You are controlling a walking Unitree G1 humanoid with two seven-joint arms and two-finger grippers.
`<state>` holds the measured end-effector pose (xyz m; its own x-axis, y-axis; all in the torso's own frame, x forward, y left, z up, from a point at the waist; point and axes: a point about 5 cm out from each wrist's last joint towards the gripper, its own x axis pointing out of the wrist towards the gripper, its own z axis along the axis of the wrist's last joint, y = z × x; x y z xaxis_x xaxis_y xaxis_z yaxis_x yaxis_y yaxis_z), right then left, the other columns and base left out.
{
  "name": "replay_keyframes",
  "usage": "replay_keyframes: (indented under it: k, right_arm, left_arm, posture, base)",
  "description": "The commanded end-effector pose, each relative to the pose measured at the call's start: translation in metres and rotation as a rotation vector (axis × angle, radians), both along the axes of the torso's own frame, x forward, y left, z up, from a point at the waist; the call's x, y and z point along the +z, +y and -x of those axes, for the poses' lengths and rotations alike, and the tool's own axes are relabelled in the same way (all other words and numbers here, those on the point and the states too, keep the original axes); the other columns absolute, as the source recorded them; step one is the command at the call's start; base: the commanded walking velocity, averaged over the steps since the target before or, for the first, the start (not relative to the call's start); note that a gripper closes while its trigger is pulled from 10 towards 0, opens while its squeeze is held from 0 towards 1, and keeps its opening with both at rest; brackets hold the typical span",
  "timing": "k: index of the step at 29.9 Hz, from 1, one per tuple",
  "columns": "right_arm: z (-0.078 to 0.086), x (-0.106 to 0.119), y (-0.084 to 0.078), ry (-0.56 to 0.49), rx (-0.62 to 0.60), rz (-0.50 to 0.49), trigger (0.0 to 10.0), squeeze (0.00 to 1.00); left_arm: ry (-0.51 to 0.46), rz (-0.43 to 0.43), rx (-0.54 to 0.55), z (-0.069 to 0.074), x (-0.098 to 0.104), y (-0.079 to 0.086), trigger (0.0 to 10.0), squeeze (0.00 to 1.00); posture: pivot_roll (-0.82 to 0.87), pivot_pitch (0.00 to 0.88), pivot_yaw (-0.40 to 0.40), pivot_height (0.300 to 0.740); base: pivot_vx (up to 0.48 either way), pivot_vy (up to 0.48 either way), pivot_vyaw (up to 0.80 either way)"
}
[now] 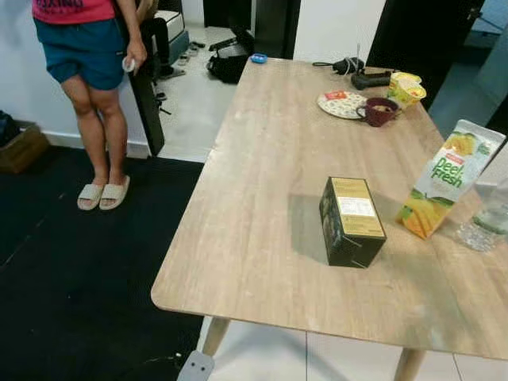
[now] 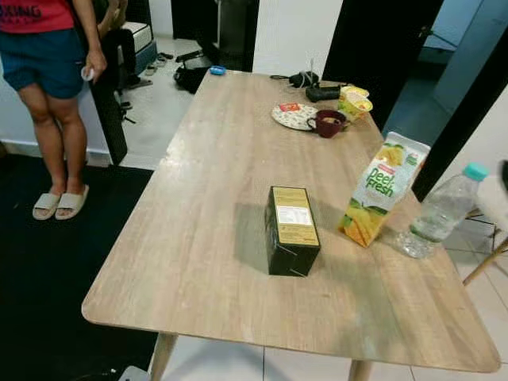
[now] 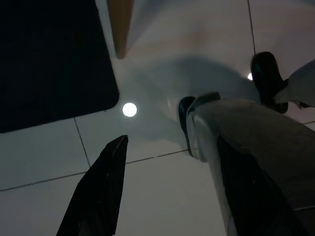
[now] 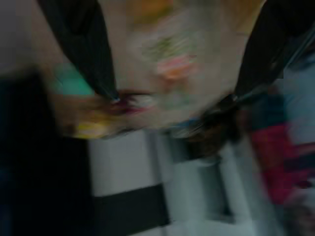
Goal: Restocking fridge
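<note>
On the wooden worktop [image 1: 262, 198], near the front, lies a dark box [image 1: 352, 220] on its side, with a tan label facing up. Just to its right leans a yellow juice carton [image 1: 446, 179] with mango pictures. Right of the carton stands a clear water bottle [image 2: 438, 210] with a teal cap, close to the worktop's right edge. At the far end sit a plate [image 1: 340, 104], a dark red mug [image 1: 379, 112] touching the plate's right side, and a yellow cup [image 1: 406, 88] just behind the mug. A small blue thing [image 1: 258, 58] lies at the far edge. On the left a person [image 1: 91, 87] in blue shorts and pale slippers stands on a black rug [image 1: 71, 270].

From the right eye, the same things show, and the bottle is seen whole.

Down by the left wrist, the left end effector [image 3: 170, 189] hangs over white floor tiles [image 3: 162, 196], its two black fingers spread wide apart. A wooden worktop leg [image 3: 120, 27] and the edge of the black rug are beyond it.

By the right wrist, everything is blurred. The right end effector [image 4: 172, 98] has its two dark fingers spread apart, with smeared colours between them that cannot be told.
</note>
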<state>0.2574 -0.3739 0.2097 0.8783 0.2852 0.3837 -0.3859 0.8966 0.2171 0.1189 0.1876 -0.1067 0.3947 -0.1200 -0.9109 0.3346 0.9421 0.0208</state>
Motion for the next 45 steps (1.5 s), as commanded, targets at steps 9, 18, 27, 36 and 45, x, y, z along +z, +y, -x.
replay_keyframes:
  k: [9,18,27,36,45]
  right_arm:
    - [-0.011,-0.023,0.115,0.121,0.616,0.141,10.0,1.0]
    - [-0.007,-0.064,0.193,0.394,0.781,0.451,10.0,0.0]
    - [-0.035,-0.043,0.2,0.427,0.581,0.507,10.0,0.0]
    - [-0.031,-0.015,0.197,0.367,0.635,0.429,10.0,0.0]
    - [-0.051,-0.037,0.209,0.612,0.411,0.447,10.0,0.0]
  left_arm:
    - [0.09,0.013,-0.038,0.019,-0.006,-0.004,10.0,0.0]
    - [0.09,0.017,-0.045,0.019,-0.006,-0.005,10.0,0.0]
    - [0.101,0.023,-0.041,0.023,-0.007,-0.006,10.0,0.0]
    - [0.104,0.028,-0.045,0.022,-0.007,-0.008,10.0,0.0]
    - [0.104,0.031,-0.046,0.022,-0.007,-0.009,10.0,0.0]
  posture:
    - [0.02,0.0,-0.09,0.74]
    - [0.02,0.0,-0.093,0.74]
    - [0.02,0.0,-0.098,0.74]
    - [0.01,0.0,-0.098,0.74]
    - [0.01,0.0,-0.108,0.74]
  base:
    - [0.0,0.0,0.0]
    - [0.0,0.0,0.0]
    - [0.0,0.0,0.0]
    - [0.0,0.0,0.0]
    - [0.0,0.0,0.0]
